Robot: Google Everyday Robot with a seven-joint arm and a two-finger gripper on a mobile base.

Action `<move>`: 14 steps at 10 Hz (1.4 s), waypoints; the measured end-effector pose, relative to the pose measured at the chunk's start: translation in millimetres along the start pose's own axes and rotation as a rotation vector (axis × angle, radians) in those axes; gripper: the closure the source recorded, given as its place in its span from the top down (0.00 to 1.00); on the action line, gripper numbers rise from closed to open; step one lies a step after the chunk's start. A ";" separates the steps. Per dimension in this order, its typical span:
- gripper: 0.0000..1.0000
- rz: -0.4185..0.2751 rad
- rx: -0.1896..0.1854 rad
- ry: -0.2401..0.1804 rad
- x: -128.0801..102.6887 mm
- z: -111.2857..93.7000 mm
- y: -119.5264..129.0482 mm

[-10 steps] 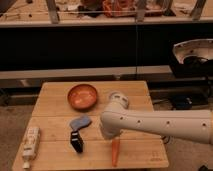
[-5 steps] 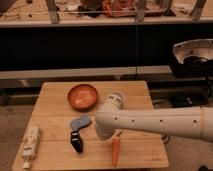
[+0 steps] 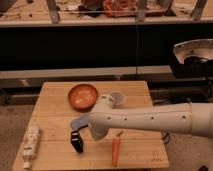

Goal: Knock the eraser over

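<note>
The eraser (image 3: 76,141), a small black block with a lighter band, stands upright on the wooden table (image 3: 55,105), left of centre near the front. My white arm reaches in from the right. Its gripper (image 3: 90,131) is at the arm's left end, just right of and slightly above the eraser, very close to it. The arm's bulky wrist covers most of the gripper.
A flat blue-grey pad (image 3: 78,121) lies just behind the eraser. An orange bowl (image 3: 82,96) sits at the back centre. A carrot (image 3: 115,150) lies at the front, right of the eraser. A white tube (image 3: 31,143) lies at the front left edge.
The arm's end has moved left and a little down, closing in on the eraser. The eraser still stands in the same place.
</note>
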 end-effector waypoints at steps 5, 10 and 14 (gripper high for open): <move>0.00 -0.042 0.003 -0.014 -16.0 7.2 -18.6; 0.00 -0.084 0.010 -0.038 -39.6 10.3 -33.8; 0.00 -0.113 0.012 -0.055 -51.6 10.8 -37.6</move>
